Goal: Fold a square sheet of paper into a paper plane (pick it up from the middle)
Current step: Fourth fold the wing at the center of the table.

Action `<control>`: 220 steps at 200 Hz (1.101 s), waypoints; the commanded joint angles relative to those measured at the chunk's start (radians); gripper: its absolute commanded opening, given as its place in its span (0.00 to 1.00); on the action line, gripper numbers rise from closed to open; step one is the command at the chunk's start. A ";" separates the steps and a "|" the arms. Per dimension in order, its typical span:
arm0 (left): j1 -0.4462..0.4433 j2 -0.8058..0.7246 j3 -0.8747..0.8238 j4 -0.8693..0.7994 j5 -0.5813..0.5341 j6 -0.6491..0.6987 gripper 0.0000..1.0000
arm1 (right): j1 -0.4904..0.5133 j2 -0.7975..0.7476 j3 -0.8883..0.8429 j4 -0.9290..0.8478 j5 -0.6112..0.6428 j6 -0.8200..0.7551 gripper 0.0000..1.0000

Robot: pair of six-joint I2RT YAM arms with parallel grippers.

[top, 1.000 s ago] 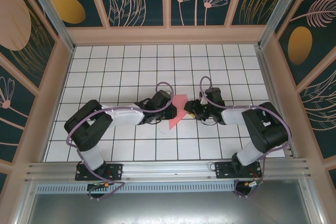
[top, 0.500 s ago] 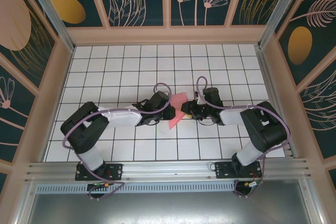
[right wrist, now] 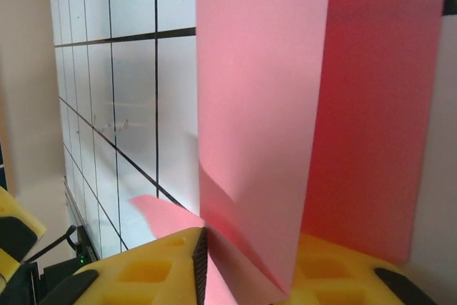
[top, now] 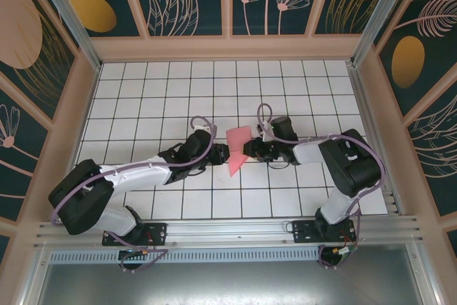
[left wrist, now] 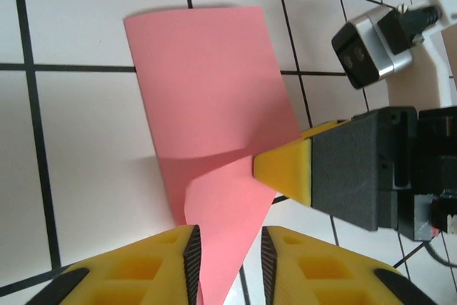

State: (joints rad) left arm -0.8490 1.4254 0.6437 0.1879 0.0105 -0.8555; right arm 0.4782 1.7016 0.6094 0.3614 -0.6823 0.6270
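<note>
The square sheet of paper (top: 238,141) is salmon pink and folded into a creased, pointed shape at the middle of the tiled table. It stands partly raised between the two grippers. My left gripper (top: 220,153) is on its left. In the left wrist view the paper's (left wrist: 207,105) narrow tip hangs in the gap of the left gripper (left wrist: 228,241), whose jaws stand apart. My right gripper (top: 247,151) is closing on the paper's right edge, and its yellow fingertip (left wrist: 285,171) presses on the fold. In the right wrist view the folded paper (right wrist: 264,105) fills the right gripper (right wrist: 246,255).
The white tiled table (top: 178,91) with black grid lines has pink frame walls on three sides. An aluminium rail (top: 228,230) runs along its near edge. The right arm's wrist camera (left wrist: 365,51) sits close above the paper's right side.
My left gripper has opened and drawn back left as that arm stretched out low. My right gripper has slid left and is closing on the paper, which has shifted slightly left.
</note>
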 commanded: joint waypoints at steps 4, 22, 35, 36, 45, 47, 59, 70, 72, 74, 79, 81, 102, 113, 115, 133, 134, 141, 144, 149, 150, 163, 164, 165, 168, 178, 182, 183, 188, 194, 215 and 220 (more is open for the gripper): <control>-0.005 -0.018 -0.042 0.088 0.054 -0.019 0.34 | 0.025 0.030 0.030 0.014 -0.012 -0.006 0.22; -0.015 -0.019 -0.061 0.107 0.066 -0.016 0.38 | 0.045 0.026 0.019 0.041 0.027 0.049 0.15; -0.023 -0.022 -0.071 0.105 0.055 -0.012 0.40 | 0.059 0.019 0.003 0.077 0.055 0.106 0.12; -0.023 -0.021 -0.071 0.105 0.053 -0.013 0.40 | 0.060 0.018 0.001 0.079 0.059 0.112 0.11; -0.023 -0.024 -0.075 0.098 0.045 -0.011 0.40 | 0.063 0.004 -0.019 0.119 0.087 0.160 0.08; -0.022 -0.025 -0.077 0.097 0.042 -0.010 0.41 | 0.063 0.000 -0.024 0.128 0.095 0.173 0.07; -0.023 -0.029 -0.082 0.089 0.031 -0.007 0.41 | 0.094 -0.024 -0.056 0.175 0.145 0.252 0.06; -0.023 -0.033 -0.089 0.087 0.032 -0.002 0.41 | 0.114 -0.051 -0.085 0.207 0.207 0.323 0.05; -0.024 -0.034 -0.090 0.088 0.035 0.000 0.41 | 0.119 -0.056 -0.090 0.207 0.223 0.335 0.05; -0.023 -0.034 -0.091 0.088 0.036 0.002 0.41 | 0.123 -0.061 -0.094 0.209 0.239 0.350 0.05; -0.023 -0.035 -0.094 0.092 0.041 0.004 0.41 | 0.134 -0.072 -0.105 0.214 0.276 0.393 0.04; -0.022 -0.035 -0.095 0.093 0.042 0.005 0.41 | 0.141 -0.077 -0.109 0.219 0.292 0.401 0.05; -0.023 -0.038 -0.108 0.114 0.072 0.020 0.40 | 0.204 -0.121 -0.155 0.262 0.427 0.550 0.04; -0.023 -0.036 -0.112 0.122 0.086 0.024 0.37 | 0.239 -0.145 -0.165 0.232 0.503 0.626 0.05; -0.024 -0.036 -0.114 0.122 0.087 0.026 0.36 | 0.247 -0.149 -0.167 0.228 0.517 0.636 0.05; -0.023 -0.028 -0.119 0.130 0.080 0.023 0.31 | 0.302 -0.171 -0.169 0.203 0.600 0.700 0.05; -0.023 -0.027 -0.119 0.132 0.079 0.023 0.31 | 0.305 -0.172 -0.168 0.200 0.603 0.702 0.05; -0.024 -0.022 -0.122 0.141 0.072 0.018 0.29 | 0.320 -0.174 -0.165 0.187 0.621 0.711 0.05; -0.024 -0.021 -0.121 0.142 0.067 0.015 0.27 | 0.326 -0.174 -0.163 0.182 0.628 0.713 0.05; -0.023 -0.018 -0.120 0.144 0.058 0.008 0.25 | 0.332 -0.174 -0.160 0.168 0.636 0.718 0.05; -0.023 -0.017 -0.119 0.144 0.057 0.008 0.25 | 0.333 -0.173 -0.160 0.165 0.637 0.720 0.05; -0.023 -0.003 -0.110 0.140 0.034 -0.004 0.22 | 0.337 -0.167 -0.161 0.160 0.634 0.723 0.06; -0.024 -0.002 -0.109 0.140 0.033 -0.005 0.21 | 0.337 -0.167 -0.161 0.161 0.633 0.723 0.06; -0.023 0.001 -0.109 0.139 0.032 -0.005 0.21 | 0.337 -0.166 -0.161 0.162 0.632 0.721 0.06; -0.023 0.005 -0.107 0.140 0.028 -0.008 0.20 | 0.336 -0.165 -0.162 0.164 0.632 0.721 0.06; -0.024 0.021 -0.105 0.147 0.029 -0.012 0.18 | 0.338 -0.163 -0.163 0.165 0.631 0.719 0.07; -0.022 0.027 -0.105 0.148 0.032 -0.016 0.17 | 0.336 -0.161 -0.162 0.163 0.627 0.716 0.08; -0.022 0.029 -0.105 0.149 0.032 -0.017 0.17 | 0.337 -0.160 -0.161 0.162 0.626 0.715 0.08; -0.023 0.040 -0.105 0.151 0.034 -0.024 0.16 | 0.335 -0.157 -0.156 0.156 0.621 0.710 0.08; -0.024 0.052 -0.106 0.156 0.034 -0.032 0.15 | 0.335 -0.154 -0.151 0.148 0.616 0.702 0.09; -0.024 0.091 -0.104 0.173 0.041 -0.040 0.13 | 0.334 -0.138 -0.134 0.148 0.585 0.673 0.11; -0.023 0.099 -0.104 0.182 0.042 -0.040 0.14 | 0.336 -0.134 -0.130 0.145 0.580 0.670 0.11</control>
State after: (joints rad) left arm -0.8696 1.4864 0.5350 0.3187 0.0624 -0.8749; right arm 0.8116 1.5501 0.4515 0.5232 -0.0982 1.3117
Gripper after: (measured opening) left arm 0.138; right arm 0.106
